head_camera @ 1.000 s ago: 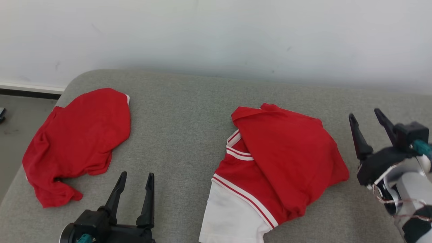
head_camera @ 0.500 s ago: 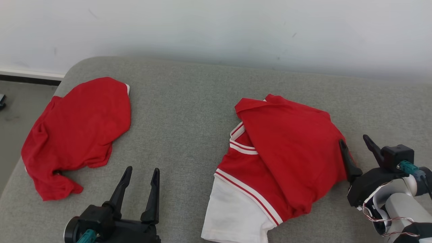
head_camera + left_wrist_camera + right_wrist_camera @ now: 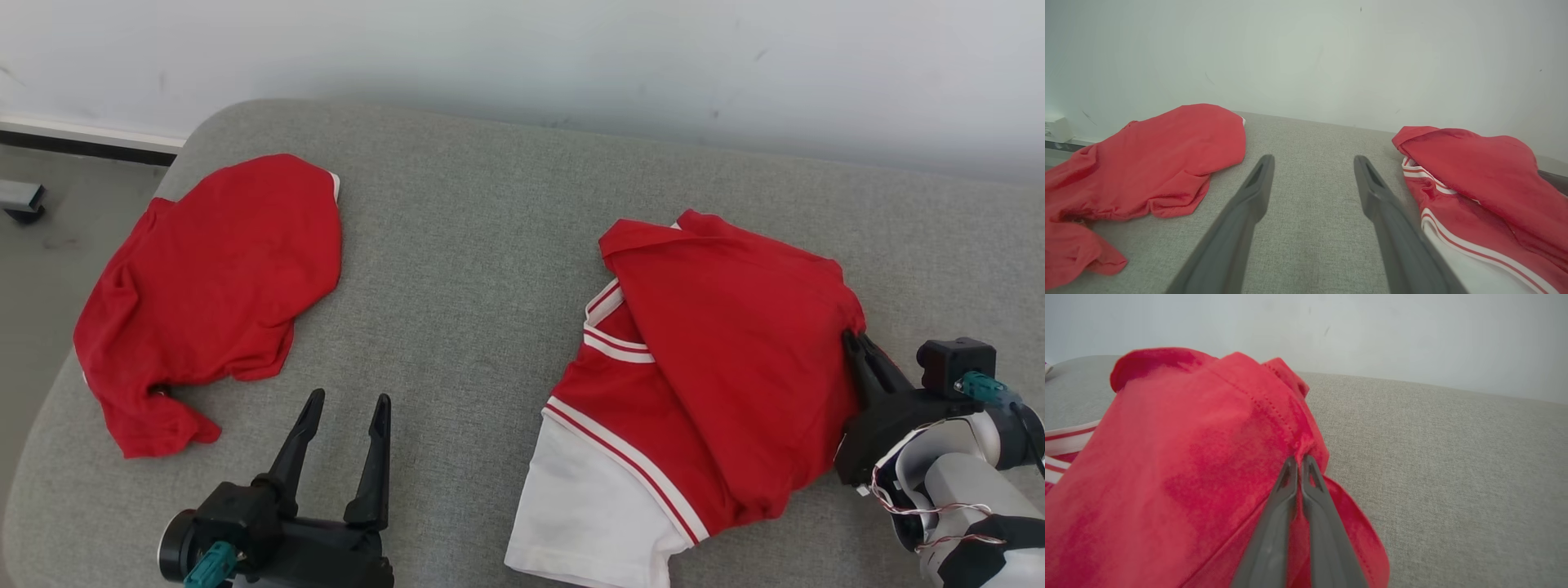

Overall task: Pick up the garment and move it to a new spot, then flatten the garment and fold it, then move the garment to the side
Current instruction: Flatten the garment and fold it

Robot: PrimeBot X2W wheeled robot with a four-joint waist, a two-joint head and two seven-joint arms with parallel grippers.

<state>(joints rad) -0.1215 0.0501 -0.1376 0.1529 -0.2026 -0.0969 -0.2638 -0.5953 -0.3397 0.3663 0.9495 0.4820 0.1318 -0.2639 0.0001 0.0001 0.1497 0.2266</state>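
Since a second ago the right gripper (image 3: 855, 341) has swung in and pinched shut on the right hem of the crumpled red fabric shirt with white striped trim (image 3: 727, 367), lying on the right half of the grey woven cushion (image 3: 465, 269). The left gripper (image 3: 347, 398) hovers with fingers spread, between that shirt and a rumpled red garment (image 3: 212, 269) at the left end.

I'm seeing the left garment (image 3: 212, 278) lying upper left on the cushion (image 3: 457, 269), the right garment (image 3: 718, 359) lying right of centre, my left claw (image 3: 349, 396) hovering lower left between them.
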